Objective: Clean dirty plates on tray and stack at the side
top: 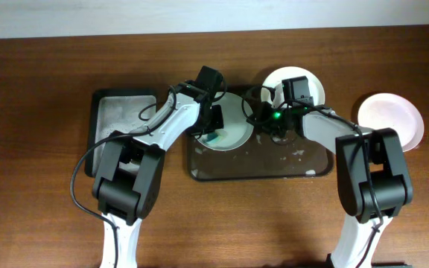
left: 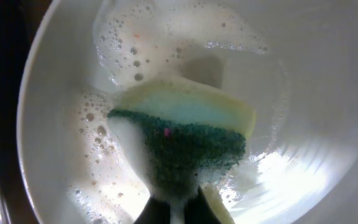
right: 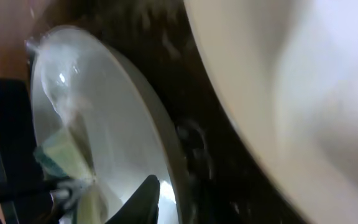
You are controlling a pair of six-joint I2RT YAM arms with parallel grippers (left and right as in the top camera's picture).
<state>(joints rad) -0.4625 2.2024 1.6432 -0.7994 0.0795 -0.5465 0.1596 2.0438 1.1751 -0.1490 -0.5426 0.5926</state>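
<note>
The soapy plate (top: 233, 132) lay in the far left corner of the tray (top: 274, 170), with both arms meeting over it, but from overhead most of it showed. The left gripper (top: 214, 123) was down on the plate's left part. In the left wrist view its dark fingers (left: 157, 211) were cut off by the bottom edge, pinching the stem of a yellow sponge (left: 185, 134) whose green scouring face was turned up amid white foam (left: 114, 37).

The right gripper (top: 263, 119) sat at the plate's right rim. The right wrist view was blurred. It showed one dark finger (right: 146, 190) over the plate's inner face near the rim, while the other finger was out of sight, so I could not tell whether the jaws were spread or clamped on the rim.

A second plate (top: 311, 80) lay behind the right wrist, partly covered by it, and whether it touched the tray's far rim was hidden. A third plate (top: 392, 120), faintly pink, lay on the table (top: 36, 186) well to the right of the tray. A small tray (top: 118, 112) with a grey soapy inside sat to the left, half under the left arm
</note>
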